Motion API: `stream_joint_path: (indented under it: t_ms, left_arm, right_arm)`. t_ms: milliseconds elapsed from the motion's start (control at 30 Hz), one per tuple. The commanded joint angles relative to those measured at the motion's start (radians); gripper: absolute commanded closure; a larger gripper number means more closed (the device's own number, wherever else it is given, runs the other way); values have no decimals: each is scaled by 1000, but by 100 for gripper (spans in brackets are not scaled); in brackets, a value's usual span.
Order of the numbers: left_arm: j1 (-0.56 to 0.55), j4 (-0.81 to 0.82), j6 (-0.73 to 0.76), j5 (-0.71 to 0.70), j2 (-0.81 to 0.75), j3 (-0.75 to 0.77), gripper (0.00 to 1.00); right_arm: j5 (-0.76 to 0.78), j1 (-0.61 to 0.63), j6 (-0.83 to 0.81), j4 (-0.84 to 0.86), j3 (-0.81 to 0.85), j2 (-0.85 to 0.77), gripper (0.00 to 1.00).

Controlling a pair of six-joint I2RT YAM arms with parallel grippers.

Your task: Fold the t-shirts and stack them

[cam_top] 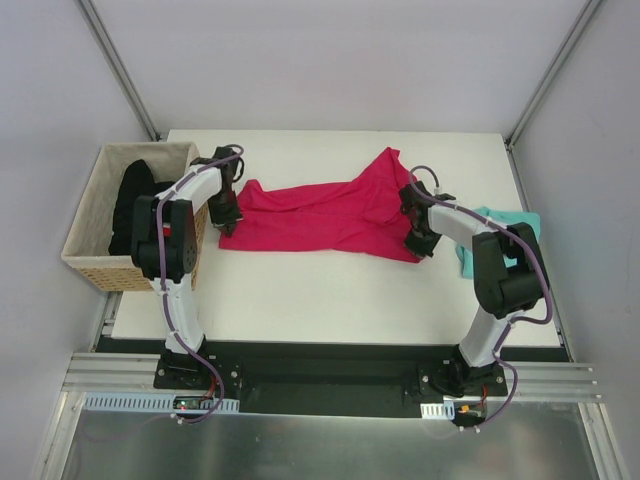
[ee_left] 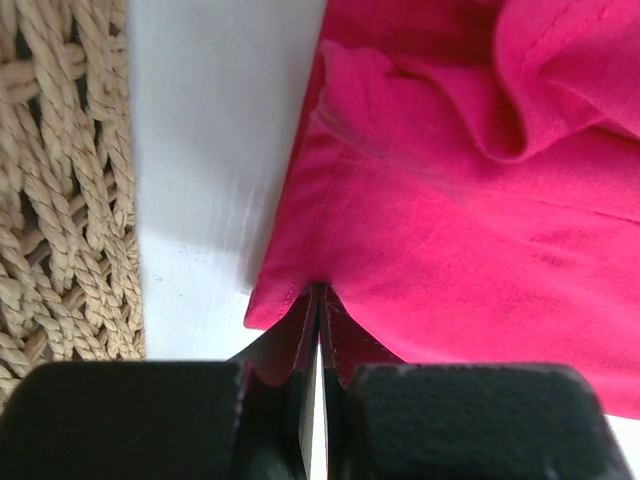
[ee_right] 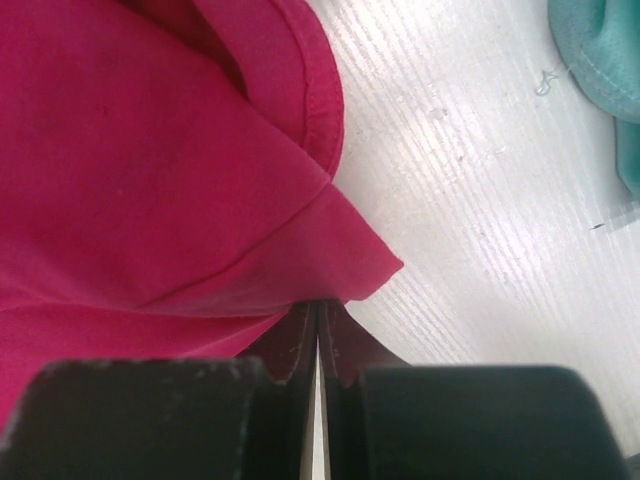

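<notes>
Tightly closed: left tool (ee_left: 318, 298), right tool (ee_right: 318, 312) gripping magenta shirt (cam_top: 320, 215).

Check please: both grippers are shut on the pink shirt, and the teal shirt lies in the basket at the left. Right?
No: the teal shirt lies on the table at the right in the top external view; the basket holds a black garment. The left gripper and right gripper are shut on the pink shirt.
</notes>
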Motion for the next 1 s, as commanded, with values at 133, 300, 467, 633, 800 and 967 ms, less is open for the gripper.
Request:
stream_joint_path:
  t_ms: [133, 300, 467, 633, 800, 967]
  left_arm:
    - [18, -27, 6, 17, 25, 40, 100]
    - [18, -27, 6, 22, 38, 40, 100]
    - [18, -29, 3, 36, 55, 27, 100]
    - [27, -32, -10, 39, 53, -3, 100]
    - [38, -35, -11, 34, 48, -3, 100]
    - [53, -41, -9, 28, 48, 2, 100]
  right_arm:
    - [17, -22, 36, -53, 31, -44, 99]
    - [19, -22, 32, -59, 43, -61, 99]
    - [22, -28, 28, -65, 50, -69, 99]
    - [26, -33, 32, -74, 48, -75, 99]
    - [32, -37, 34, -79, 45, -84, 99]
    - [37, -42, 34, -85, 43, -90, 99]
